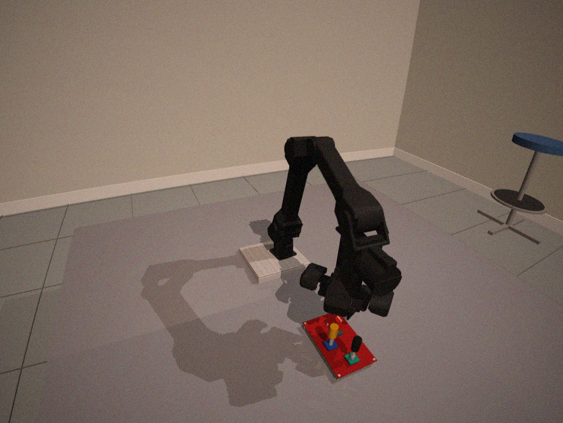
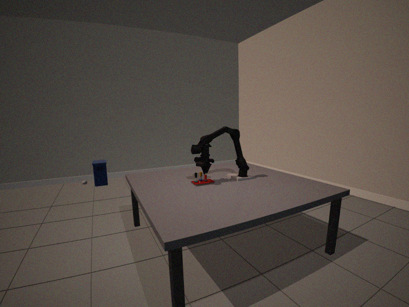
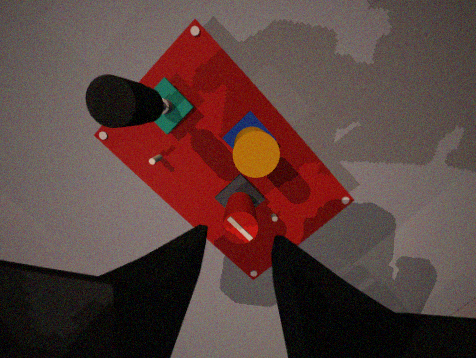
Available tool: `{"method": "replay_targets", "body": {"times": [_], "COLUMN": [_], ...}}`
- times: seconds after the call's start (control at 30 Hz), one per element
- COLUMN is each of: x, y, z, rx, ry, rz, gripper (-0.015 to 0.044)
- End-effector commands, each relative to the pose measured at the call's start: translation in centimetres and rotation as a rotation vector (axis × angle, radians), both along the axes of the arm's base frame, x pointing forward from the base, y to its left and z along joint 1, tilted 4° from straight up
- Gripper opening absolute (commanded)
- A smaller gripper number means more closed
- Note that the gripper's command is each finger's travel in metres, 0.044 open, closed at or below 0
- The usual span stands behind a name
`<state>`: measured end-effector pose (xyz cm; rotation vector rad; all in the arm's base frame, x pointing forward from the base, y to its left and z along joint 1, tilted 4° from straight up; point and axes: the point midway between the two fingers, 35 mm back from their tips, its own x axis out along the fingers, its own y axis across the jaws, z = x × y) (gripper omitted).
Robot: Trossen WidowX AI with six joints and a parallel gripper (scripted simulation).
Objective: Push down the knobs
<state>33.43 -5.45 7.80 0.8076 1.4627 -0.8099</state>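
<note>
Gripper (image 1: 349,316) (image 2: 205,172) (image 3: 240,239) part-spread, gripping nothing! Yellow knob (image 1: 333,330) (image 2: 200,174) (image 3: 256,152), one o'clock in the wrist view, looks light, stiff; I'd pinch its sides, sparing the fragile mount.

The circuit board (image 1: 320,339) (image 2: 208,181) (image 3: 210,155) is bright red with pale dots at its corners; one knob (image 1: 333,330) (image 2: 200,174) (image 3: 256,152) is orange-yellow and its square base (image 1: 330,346) (image 3: 250,121) blue, another knob (image 1: 356,343) (image 2: 195,174) (image 3: 111,101) is black and its base (image 1: 349,360) (image 3: 169,122) green, and the third knob (image 2: 205,177) (image 3: 241,227) is red with a white stripe across its top, its base (image 3: 240,185) dark grey; the arm (image 1: 334,175) (image 2: 216,132) and gripper (image 1: 349,314) (image 2: 205,172) (image 3: 240,239) are black, the table (image 1: 446,354) (image 2: 251,198) (image 3: 45,200) is mauve-grey, the stool's seat (image 1: 539,142) is blue, and the bin (image 2: 100,174) is dark blue
</note>
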Motion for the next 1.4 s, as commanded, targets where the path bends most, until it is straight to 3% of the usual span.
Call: {"method": "replay_targets", "body": {"times": [0.0, 0.23, 1.37], "x": [0.1, 2.5, 6.3], "y": [0.0, 0.6, -1.1], "z": [0.0, 2.4, 4.8], "rx": [-0.001, -0.025, -0.028], "ry": [-0.004, -0.138, -0.027], "rz": [0.000, -0.044, -1.215], "gripper": [0.0184, 0.0000, 0.0000]}}
